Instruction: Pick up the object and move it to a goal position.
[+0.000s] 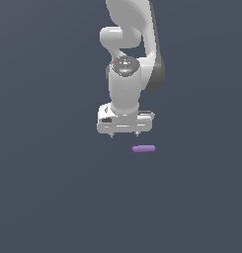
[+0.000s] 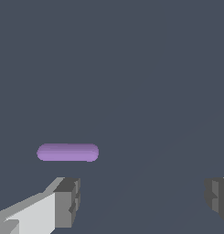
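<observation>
The object (image 1: 143,148) is a small purple rod with rounded ends, lying flat on the dark grey floor. My white gripper (image 1: 125,134) hangs just above it and a little toward the exterior view's left, pointing down. Its two fingers are spread wide with nothing between them, so it is open. In the wrist view the object (image 2: 67,152) lies lengthwise beyond the fingertips, closer to one grey fingertip (image 2: 67,201) than to the other, and outside the gap of the gripper (image 2: 143,199).
The white arm (image 1: 130,44) rises behind the gripper toward the top of the exterior view. All around is plain dark grey ground with nothing else on it.
</observation>
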`<action>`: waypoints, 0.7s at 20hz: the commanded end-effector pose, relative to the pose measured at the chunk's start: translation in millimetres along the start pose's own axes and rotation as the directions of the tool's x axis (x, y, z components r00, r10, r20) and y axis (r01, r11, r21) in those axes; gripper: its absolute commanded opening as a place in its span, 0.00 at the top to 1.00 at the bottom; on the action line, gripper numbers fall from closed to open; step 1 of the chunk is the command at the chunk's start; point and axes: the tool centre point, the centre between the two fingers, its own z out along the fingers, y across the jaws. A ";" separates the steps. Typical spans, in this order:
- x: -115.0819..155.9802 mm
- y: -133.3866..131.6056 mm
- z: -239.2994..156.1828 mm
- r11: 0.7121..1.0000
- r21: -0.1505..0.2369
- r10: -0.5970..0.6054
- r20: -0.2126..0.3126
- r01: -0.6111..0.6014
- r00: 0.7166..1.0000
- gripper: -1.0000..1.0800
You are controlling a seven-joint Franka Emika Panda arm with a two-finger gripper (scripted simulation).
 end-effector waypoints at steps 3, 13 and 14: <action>0.3 0.9 -0.1 1.000 0.000 0.000 0.000 0.000 1.000 0.04; 3.5 15.6 -0.8 1.000 0.006 -0.001 0.000 0.001 1.000 0.04; 3.5 15.2 -0.9 1.000 0.006 -0.001 0.000 0.001 1.000 0.04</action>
